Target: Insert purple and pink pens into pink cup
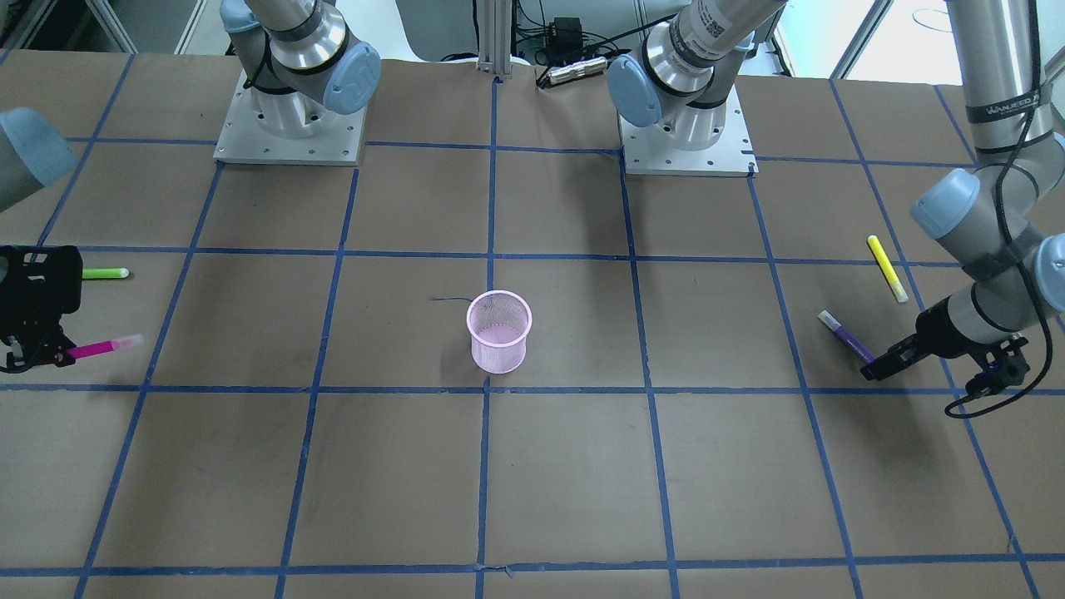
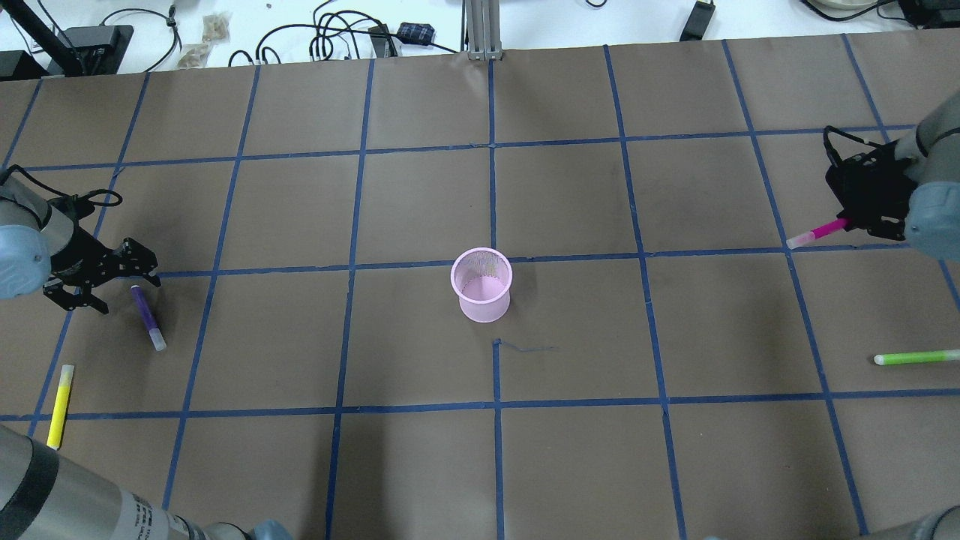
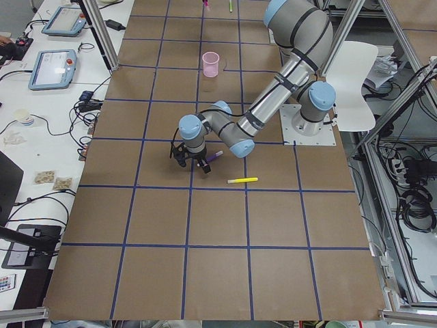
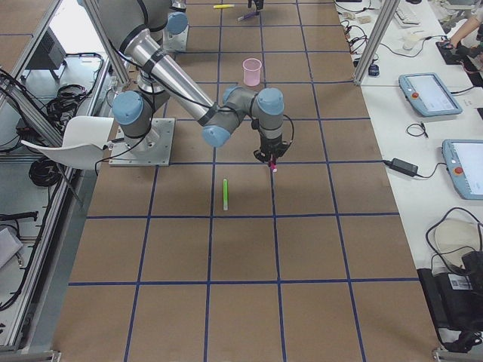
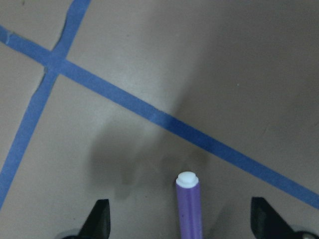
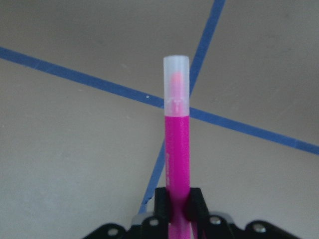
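Observation:
The pink mesh cup (image 2: 481, 285) stands upright at the table's middle, also in the front view (image 1: 497, 333). The purple pen (image 2: 146, 316) lies on the table at the far left. My left gripper (image 2: 129, 295) is open and low, its fingers on either side of the pen's end; the left wrist view shows the pen (image 5: 189, 206) between the two fingertips (image 5: 99, 219). My right gripper (image 2: 851, 221) at the far right is shut on the pink pen (image 2: 817, 231). The pen's clear cap sticks out ahead of the fingers in the right wrist view (image 6: 177, 124).
A yellow pen (image 2: 60, 405) lies on the left, close behind my left gripper. A green pen (image 2: 915, 358) lies on the right. Blue tape lines grid the brown table. The arm bases (image 1: 289, 125) stand at the robot's side.

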You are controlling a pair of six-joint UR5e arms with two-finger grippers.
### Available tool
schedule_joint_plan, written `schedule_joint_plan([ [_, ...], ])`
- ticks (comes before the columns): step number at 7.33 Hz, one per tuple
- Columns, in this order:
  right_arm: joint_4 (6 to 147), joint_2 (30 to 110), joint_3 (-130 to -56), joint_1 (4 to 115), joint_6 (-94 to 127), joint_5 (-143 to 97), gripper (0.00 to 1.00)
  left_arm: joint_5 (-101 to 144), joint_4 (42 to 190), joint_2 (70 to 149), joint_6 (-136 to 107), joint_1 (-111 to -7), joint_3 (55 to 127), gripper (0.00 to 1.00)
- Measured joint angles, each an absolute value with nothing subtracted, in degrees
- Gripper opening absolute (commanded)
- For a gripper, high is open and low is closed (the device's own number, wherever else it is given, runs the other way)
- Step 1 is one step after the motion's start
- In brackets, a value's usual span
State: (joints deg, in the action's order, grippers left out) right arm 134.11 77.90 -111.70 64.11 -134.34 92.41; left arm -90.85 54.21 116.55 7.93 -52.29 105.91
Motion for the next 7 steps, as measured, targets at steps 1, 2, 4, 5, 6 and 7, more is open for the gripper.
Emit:
schedule_joint_plan([
  [1,134.1,79.8,-111.6,69.0,-129.7,94.6,0.0,-90.8,54.1,116.7,7.9,-52.3,105.9,0.57],
  [2,133.8,81.0,-111.2,73.9,-124.9,96.4,0.0,-90.8,54.1,116.8,8.1,-52.3,105.9,0.48],
  [4,131.5,82.1,-109.5,83.9,-113.2,99.4,0.0,-90.7,54.2,116.8,8.2,-52.3,105.9,0.0],
  [5,130.2,82.2,-108.5,88.9,-106.2,101.0,0.0,-90.6,54.2,116.9,8.0,-52.3,105.9,0.0],
  [6,128.9,82.3,-107.7,94.0,-98.8,101.9,0.0,-90.6,54.2,116.8,7.9,-52.5,105.9,0.0],
  [7,127.2,82.3,-107.1,99.1,-90.6,102.8,0.0,-90.3,54.2,116.3,7.9,-52.9,105.8,0.0],
])
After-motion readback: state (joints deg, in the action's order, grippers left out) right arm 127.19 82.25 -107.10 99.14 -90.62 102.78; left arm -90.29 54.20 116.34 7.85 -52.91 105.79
